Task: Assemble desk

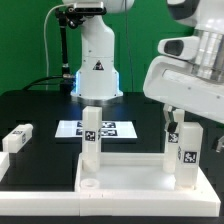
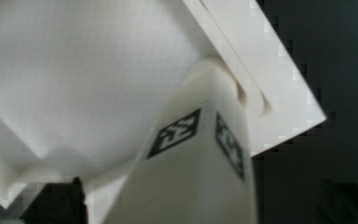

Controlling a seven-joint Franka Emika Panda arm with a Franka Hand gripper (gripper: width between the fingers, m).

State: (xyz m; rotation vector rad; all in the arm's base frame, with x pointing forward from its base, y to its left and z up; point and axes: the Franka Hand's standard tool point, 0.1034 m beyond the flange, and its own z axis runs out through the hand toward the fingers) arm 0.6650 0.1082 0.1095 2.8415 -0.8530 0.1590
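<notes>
From the exterior view, the desk's tray top (image 1: 135, 172) lay flat on the black table (image 1: 40, 110), right at the front of the picture. Three legs stood upright on it! One leg (image 1: 91, 135) rose near the tray's corner on the exterior view's left, and the other two (image 1: 186, 150) stood at the exterior view's right, their tags facing the camera. The gripper (image 1: 180, 122) hung directly over one of those right-hand legs, fingers down around its top end. Was it clamped or let go? Not clamped: the gripper was open. A fourth leg (image 1: 17, 138) lay on its side on the table, well off to the exterior view's left, apart from the tray. Behind the tray sat the marker board (image 1: 68, 128), and behind that the arm's base (image 1: 95, 65).

Over to the wrist view: the leg (image 2: 194, 175) filled the middle of the shot, two tags showing on adjoining faces. White tray surface (image 2: 69, 100) spread behind it, with its raised rim (image 2: 256, 60) running beside the dark table (image 2: 345, 60).
</notes>
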